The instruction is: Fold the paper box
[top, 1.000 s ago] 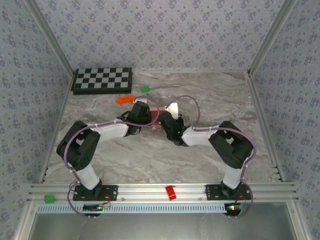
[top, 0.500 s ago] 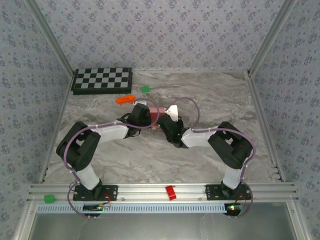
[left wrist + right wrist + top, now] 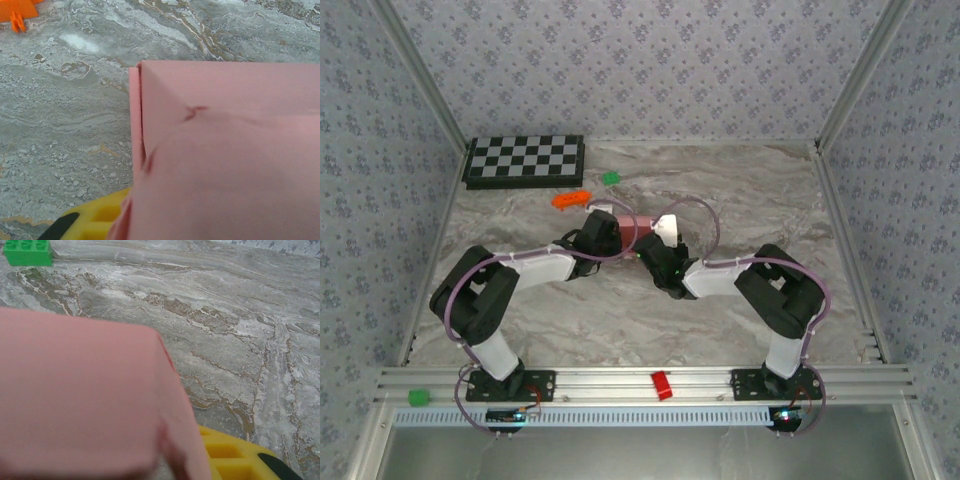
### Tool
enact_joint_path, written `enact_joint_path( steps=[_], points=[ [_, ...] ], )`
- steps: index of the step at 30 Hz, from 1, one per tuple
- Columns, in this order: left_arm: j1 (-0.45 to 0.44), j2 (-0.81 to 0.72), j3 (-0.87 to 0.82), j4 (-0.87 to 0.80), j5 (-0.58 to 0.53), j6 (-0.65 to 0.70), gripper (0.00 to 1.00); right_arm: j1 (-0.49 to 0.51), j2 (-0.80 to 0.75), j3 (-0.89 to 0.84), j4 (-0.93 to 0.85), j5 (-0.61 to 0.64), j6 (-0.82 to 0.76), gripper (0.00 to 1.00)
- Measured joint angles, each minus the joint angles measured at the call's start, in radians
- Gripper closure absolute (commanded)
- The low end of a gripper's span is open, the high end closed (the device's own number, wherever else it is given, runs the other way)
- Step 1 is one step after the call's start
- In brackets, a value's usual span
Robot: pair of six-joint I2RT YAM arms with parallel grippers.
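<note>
Pink paper box (image 3: 230, 150) seemingly sits between both jaws — gripping or open, cannot tell.

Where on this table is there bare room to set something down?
The far right of the table, beyond the right arm, is bare, as is the near strip between it and the left arm. Crowded far centre-left: chessboard, orange piece, green brick, paper box.

1. paper box (image 3: 225, 150): pink thin card, matt, creased, with darker scuffs along the folds.
2. table (image 3: 60, 110): marble-look top, smooth, slight sheen.
3. gripper fingers (image 3: 227, 457): yellow moulded plastic, matt.
4. green block (image 3: 27, 251): studded plastic, glossy.
5. orange piece (image 3: 17, 10): plastic, smooth.
6. front rail (image 3: 620, 380): bare slotted metal, dull silver.
</note>
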Motion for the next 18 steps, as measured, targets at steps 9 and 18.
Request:
enact_joint_path(
  steps=[9, 18],
  points=[
    [-0.01, -0.014, -0.013, 0.0, -0.017, 0.003, 0.62, 0.011, 0.0, -0.015, -0.008, 0.006, 0.011, 0.62],
    [-0.015, -0.038, -0.034, -0.001, -0.033, 0.014, 0.52, 0.02, -0.003, -0.023, -0.019, 0.007, 0.016, 0.57]
  ],
)
